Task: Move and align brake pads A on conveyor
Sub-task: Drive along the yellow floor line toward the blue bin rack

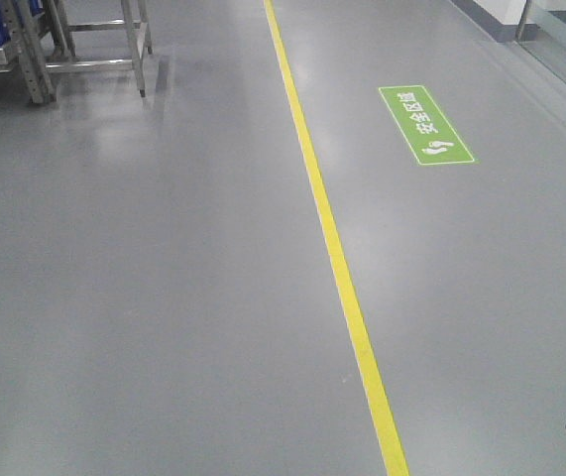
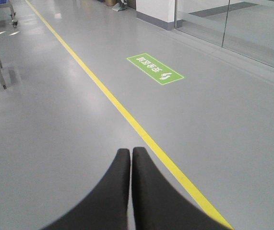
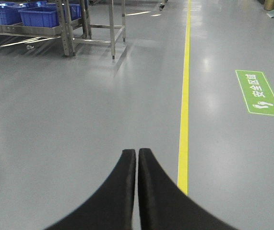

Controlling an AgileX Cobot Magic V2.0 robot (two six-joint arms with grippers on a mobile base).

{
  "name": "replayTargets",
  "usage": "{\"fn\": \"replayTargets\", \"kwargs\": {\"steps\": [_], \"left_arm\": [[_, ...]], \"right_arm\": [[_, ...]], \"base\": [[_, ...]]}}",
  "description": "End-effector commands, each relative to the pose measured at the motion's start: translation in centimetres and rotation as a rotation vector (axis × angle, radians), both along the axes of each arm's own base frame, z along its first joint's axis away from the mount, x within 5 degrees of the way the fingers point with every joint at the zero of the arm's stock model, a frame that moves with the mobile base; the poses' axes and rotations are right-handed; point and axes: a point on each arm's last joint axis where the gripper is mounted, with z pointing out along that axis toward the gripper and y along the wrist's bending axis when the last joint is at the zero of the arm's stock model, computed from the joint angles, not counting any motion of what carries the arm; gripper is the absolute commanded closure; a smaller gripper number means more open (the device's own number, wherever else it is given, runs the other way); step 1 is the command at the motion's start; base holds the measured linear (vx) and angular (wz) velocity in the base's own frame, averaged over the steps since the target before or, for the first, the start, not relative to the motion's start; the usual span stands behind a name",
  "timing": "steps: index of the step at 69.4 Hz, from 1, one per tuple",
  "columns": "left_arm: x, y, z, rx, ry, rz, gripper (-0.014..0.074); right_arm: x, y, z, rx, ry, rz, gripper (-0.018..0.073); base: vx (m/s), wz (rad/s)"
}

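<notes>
Wrist views: left gripper (image 2: 130, 152) and right gripper (image 3: 137, 153), jaws closed on nothing, over grey floor (image 2: 55, 124). No view shows pads or conveyor; the base should reach the conveyor squarely before either gripper opens

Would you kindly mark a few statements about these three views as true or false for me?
1. A yellow line runs along the grey floor. True.
2. The left gripper has its fingers spread wide apart. False: they are pressed together with nothing between them.
3. Blue bins sit on a metal rack in the right wrist view. True.
4. In the front view, the green floor sign lies left of the yellow line. False: it lies to the right.
5. The right gripper clamps a pad. False: it is shut on nothing.
</notes>
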Motion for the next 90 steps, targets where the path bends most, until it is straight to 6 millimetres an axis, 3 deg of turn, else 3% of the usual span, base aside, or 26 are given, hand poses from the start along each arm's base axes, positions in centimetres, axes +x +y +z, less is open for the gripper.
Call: {"fn": "replayTargets", "kwargs": {"steps": [1,90], "left_arm": [[0.14,-0.3,1.27,-0.027,-0.073,-0.026,0.0602],[0.14,-0.3,1.27,-0.027,-0.073,-0.026,0.0602]], "right_arm": [[0.22,0.03,1.58,0.011,-0.097,0.0,0.0568],[0.22,0.03,1.58,0.011,-0.097,0.0,0.0568]], "base": [[0.44,-0.06],[0.51,0.02]]}}
